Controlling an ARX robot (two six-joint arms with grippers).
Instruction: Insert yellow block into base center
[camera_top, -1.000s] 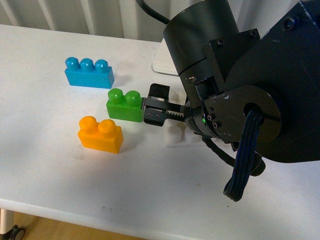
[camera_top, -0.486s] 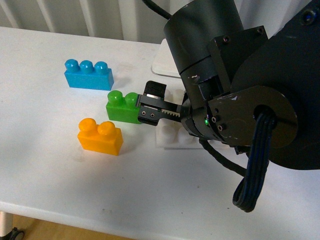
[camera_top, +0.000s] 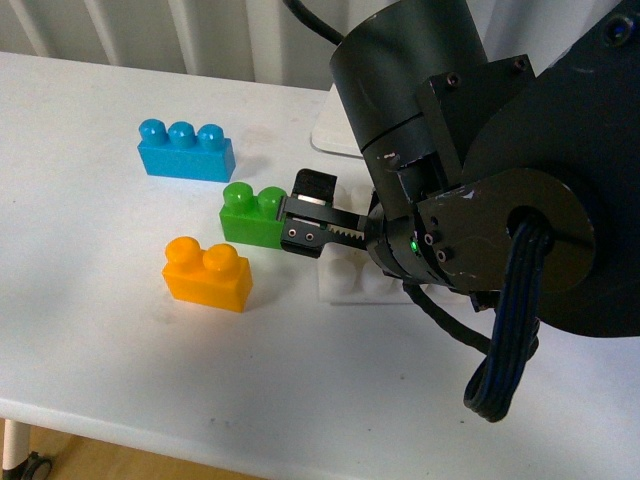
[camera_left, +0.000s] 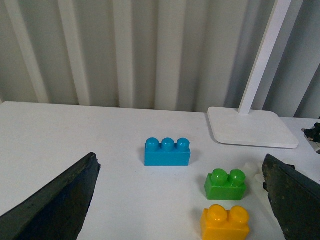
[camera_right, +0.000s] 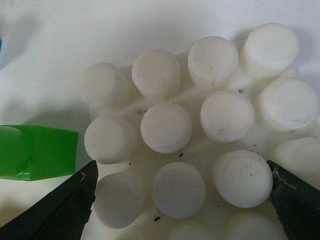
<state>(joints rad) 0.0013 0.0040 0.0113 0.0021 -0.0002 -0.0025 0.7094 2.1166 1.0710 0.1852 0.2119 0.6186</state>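
Observation:
The yellow block (camera_top: 205, 272) (camera_left: 225, 222) lies alone on the white table, nearest the front edge, with nothing touching it. The white studded base (camera_top: 352, 281) (camera_right: 165, 127) sits to its right, largely hidden under my right arm in the front view. My right gripper (camera_top: 310, 210) (camera_right: 182, 200) hovers open just over the base; its fingers (camera_right: 60, 210) straddle the studs and hold nothing. My left gripper (camera_left: 180, 192) is open and empty, well back from the blocks, and does not show in the front view.
A green two-stud brick (camera_top: 252, 213) (camera_left: 226, 184) (camera_right: 40, 152) lies beside the base, close to my right fingertips. A blue three-stud brick (camera_top: 186, 150) (camera_left: 167, 151) sits further back. A white lamp foot (camera_left: 250, 132) (camera_top: 333, 128) with a pole stands behind the base.
My right gripper has edged a little toward the green brick while staying over the base. The three bricks keep their arrangement.

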